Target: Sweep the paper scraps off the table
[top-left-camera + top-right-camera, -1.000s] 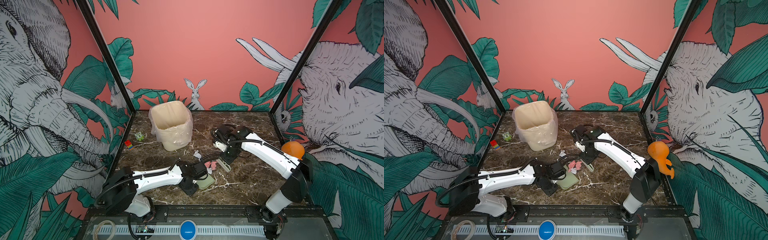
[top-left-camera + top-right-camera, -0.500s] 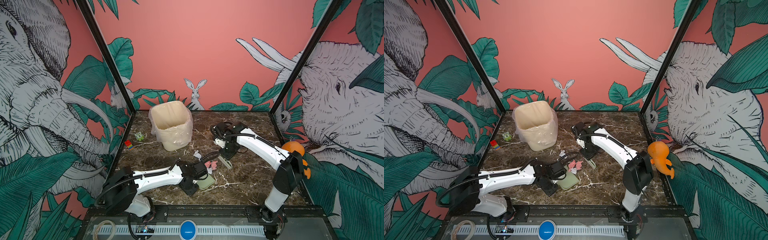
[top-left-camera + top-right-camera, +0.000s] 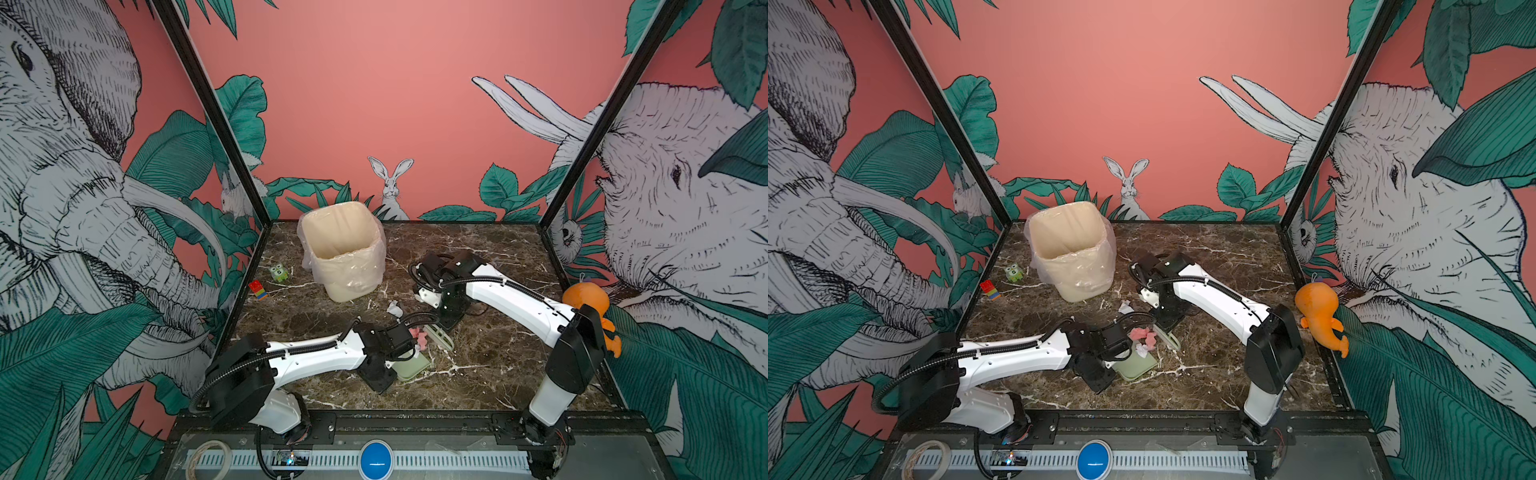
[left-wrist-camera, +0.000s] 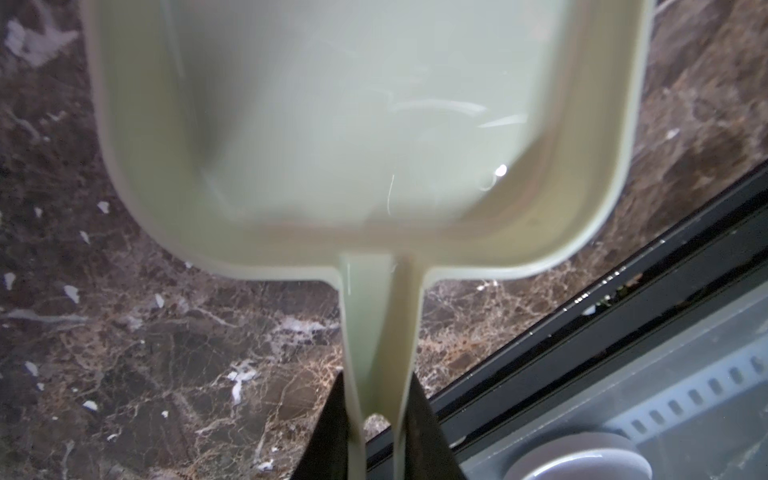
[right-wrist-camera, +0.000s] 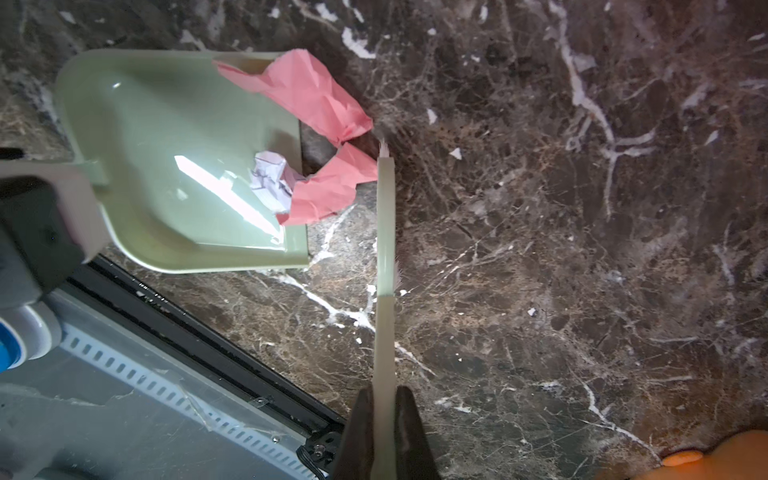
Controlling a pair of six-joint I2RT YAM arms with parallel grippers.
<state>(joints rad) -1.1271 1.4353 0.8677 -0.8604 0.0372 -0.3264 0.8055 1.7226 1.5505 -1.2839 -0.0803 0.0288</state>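
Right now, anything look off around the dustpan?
Yes. The pink paper scraps hang over the dustpan lip, partly on the table, with the brush beside them. One white scrap lies apart, near the lined bin.

My jaws pinch the thin handle (image 4: 378, 332) of a pale green dustpan (image 4: 353, 104), one dark jaw on each side. The blurred pan lies over the dark brown, white-veined surface (image 4: 166, 353), near its black frame edge (image 4: 602, 324). A grey slotted strip (image 4: 706, 395) runs just beyond.
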